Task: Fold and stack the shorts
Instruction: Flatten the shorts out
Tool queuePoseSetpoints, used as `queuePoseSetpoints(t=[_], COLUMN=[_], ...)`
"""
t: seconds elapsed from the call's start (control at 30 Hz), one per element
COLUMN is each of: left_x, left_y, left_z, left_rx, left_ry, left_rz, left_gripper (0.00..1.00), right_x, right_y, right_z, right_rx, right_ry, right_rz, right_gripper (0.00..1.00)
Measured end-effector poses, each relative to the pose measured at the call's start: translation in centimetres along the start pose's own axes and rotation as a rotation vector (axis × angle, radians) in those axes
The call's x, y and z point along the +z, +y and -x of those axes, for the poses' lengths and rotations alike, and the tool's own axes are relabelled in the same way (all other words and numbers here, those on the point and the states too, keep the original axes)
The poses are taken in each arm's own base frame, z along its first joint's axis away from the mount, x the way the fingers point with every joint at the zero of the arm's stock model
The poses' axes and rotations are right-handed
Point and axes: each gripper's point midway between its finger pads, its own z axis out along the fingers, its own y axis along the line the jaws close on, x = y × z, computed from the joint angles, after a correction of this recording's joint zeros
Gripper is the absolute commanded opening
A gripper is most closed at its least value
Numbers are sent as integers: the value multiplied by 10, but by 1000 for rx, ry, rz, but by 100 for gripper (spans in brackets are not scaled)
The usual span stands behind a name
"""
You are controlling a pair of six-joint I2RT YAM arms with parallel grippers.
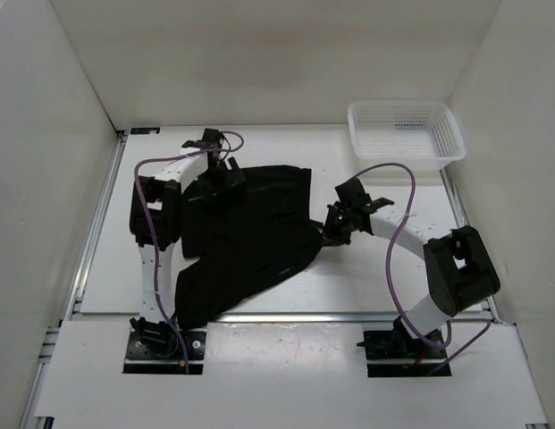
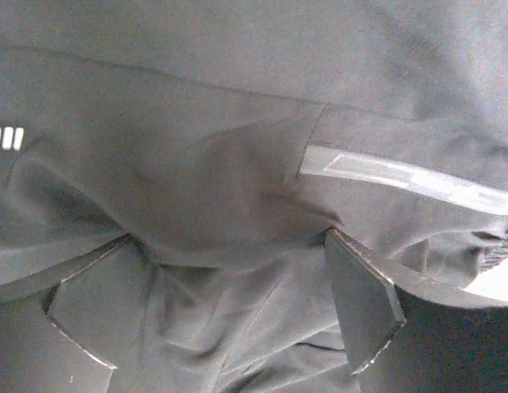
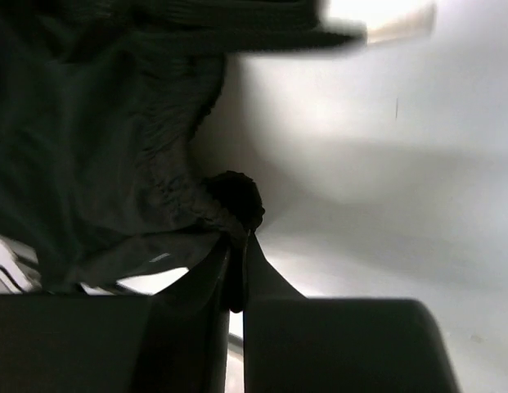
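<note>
The black shorts (image 1: 250,241) lie spread and rumpled on the white table, left of centre, one corner reaching the front edge. My left gripper (image 1: 216,188) is over their far-left part. In the left wrist view it (image 2: 225,327) is open, fingers wide apart, with wrinkled black cloth (image 2: 237,164) filling the space between and below them. My right gripper (image 1: 333,231) is at the shorts' right edge. In the right wrist view it (image 3: 240,241) is shut on a bunched piece of the gathered edge of the shorts (image 3: 98,147), which hang off to its left.
A white mesh basket (image 1: 405,131) stands at the table's far right corner. White walls enclose the table on three sides. A grey reflective strip (image 2: 401,176) runs across the shorts by the left gripper. Bare table (image 3: 384,164) lies to the right of the right gripper.
</note>
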Motion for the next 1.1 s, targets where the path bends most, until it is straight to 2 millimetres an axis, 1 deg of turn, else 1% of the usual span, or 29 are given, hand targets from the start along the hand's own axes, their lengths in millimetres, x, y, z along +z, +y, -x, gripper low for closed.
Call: queuePoseSetpoints(t=[0.03,0.1,0.17,0.23,0.27,0.3,0.37,0.4,0.43,0.47,0.5,0.53,0.6,0.67,0.7,0.73,0.77,0.8,0.83,0.87,0.9,0.93,0.97,1.0,1.03,1.1], left_x=[4,10,17,22,23,23,18,12,4,-8,-21,-38,-86,-144,-173,-202,-228,-247,-261,-270,-272,-268,-259,-248,-233,-199], left_y=[-6,-21,-35,-47,-52,-55,-56,-55,-54,-52,-50,-45,-35,-22,-15,-6,4,14,25,36,48,58,69,78,86,105], left_z=[10,34,58,80,89,97,105,107,110,113,117,120,123,117,111,100,83,64,41,19,-6,-28,-52,-75,-94,-141], left_rx=[16,47,82,119,136,151,175,180,185,189,192,193,192,187,181,172,165,153,140,127,113,92,68,43,17,-44], left_ry=[-5,-19,-56,-99,-119,-139,-164,-171,-182,-202,-221,-247,-315,-391,-440,-482,-512,-541,-554,-556,-548,-531,-497,-456,-409,-281], left_rz=[-2,-9,-22,-36,-44,-48,-49,-46,-45,-41,-34,-20,4,26,25,25,23,13,2,-10,-20,-32,-38,-42,-46,-40], left_gripper=[97,99,99,100,100,100,100,100,100,100,100,100,100,100,100,100,100,100,96,93,90,82,65,51,41,23], right_x=[-3,-9,-14,-19,-21,-22,-22,-22,-22,-22,-24,-26,-31,-39,-45,-51,-57,-64,-70,-74,-78,-80,-81,-80,-79,-76], right_y=[4,6,1,-9,-15,-20,-28,-30,-32,-31,-30,-28,-27,-29,-30,-32,-34,-37,-39,-42,-45,-49,-53,-57,-62,-71], right_z=[11,32,47,57,62,67,81,90,98,107,114,118,121,117,112,106,98,89,80,72,63,54,46,39,30,18], right_rx=[-5,-7,-1,14,21,27,29,33,23,15,6,-3,-10,-16,-18,-20,-21,-22,-24,-24,-21,-18,-17,-15,-8,2], right_ry=[-24,-71,-109,-129,-134,-137,-141,-148,-153,-162,-175,-186,-204,-219,-228,-238,-247,-254,-260,-266,-270,-267,-261,-255,-242,-217], right_rz=[3,-7,-31,-58,-76,-94,-128,-142,-154,-160,-163,-165,-168,-170,-171,-170,-166,-162,-158,-153,-150,-151,-152,-154,-161,-174], right_gripper=[0,0,0,0,20,44,86,92,96,99,99,99,99,98,93,90,87,80,76,72,68,55,45,34,20,12])
